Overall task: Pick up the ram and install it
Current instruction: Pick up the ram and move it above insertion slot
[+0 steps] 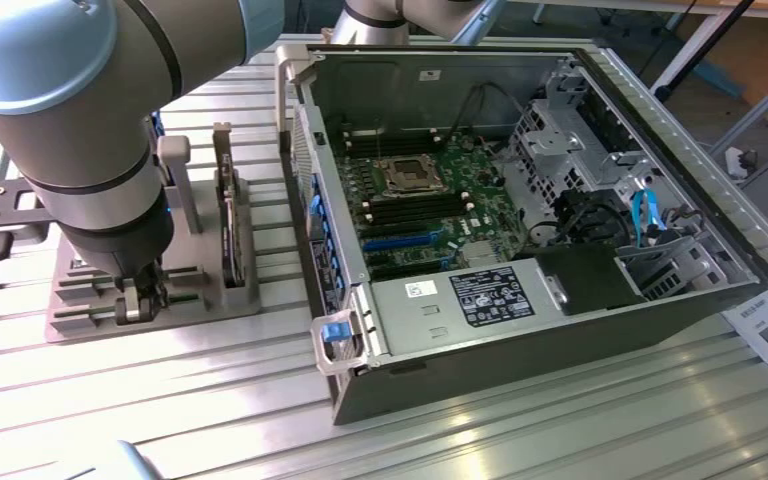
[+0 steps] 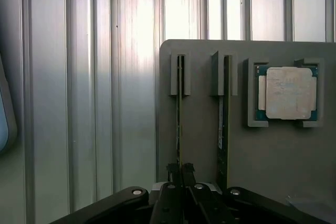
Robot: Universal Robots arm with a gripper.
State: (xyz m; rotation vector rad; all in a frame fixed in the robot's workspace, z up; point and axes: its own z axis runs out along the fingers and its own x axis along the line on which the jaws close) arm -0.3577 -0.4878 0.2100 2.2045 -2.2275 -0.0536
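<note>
The ram (image 2: 178,108) is a thin green stick seen edge-on, standing in a slot of the grey holder (image 2: 199,140). In the wrist view my gripper (image 2: 180,170) is shut on the ram's middle, with its dark fingertips (image 2: 172,170) pressed close on either side of it. In the exterior view the gripper (image 1: 137,300) reaches down into the holder (image 1: 91,320) at the exterior view's left, beside the open computer case (image 1: 664,300). The arm hides the ram there.
A second thin board (image 2: 223,124) stands in the neighbouring slot, and a square silvery processor chip (image 2: 289,93) lies in a pocket beyond it. A tall dark card (image 1: 231,220) stands upright in the holder. The motherboard (image 1: 424,200) lies exposed inside the case on the ribbed metal table (image 1: 518,440).
</note>
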